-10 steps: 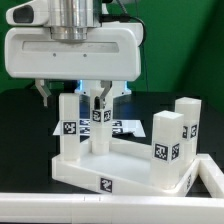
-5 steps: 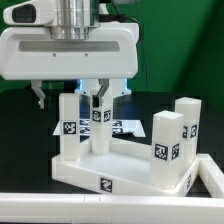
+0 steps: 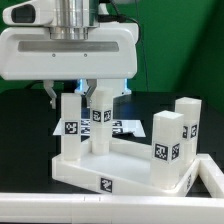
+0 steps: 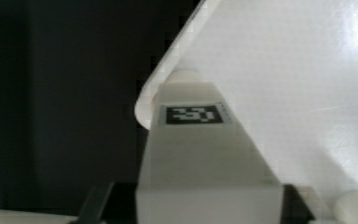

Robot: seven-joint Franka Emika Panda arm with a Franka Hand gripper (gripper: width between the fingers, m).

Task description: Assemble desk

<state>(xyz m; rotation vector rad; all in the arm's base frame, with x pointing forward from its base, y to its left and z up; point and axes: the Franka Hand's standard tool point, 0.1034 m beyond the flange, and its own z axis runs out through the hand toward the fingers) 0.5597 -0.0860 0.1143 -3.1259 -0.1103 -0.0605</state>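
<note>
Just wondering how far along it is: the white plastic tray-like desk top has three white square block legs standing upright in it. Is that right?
Not quite: there are four white square block legs, not three. The exterior view shows two towards its left and two towards its right. All four stand upright in the white plastic tray-like desk top, as you said.

The arm points straight down, its hand with fingers narrowed.
</note>
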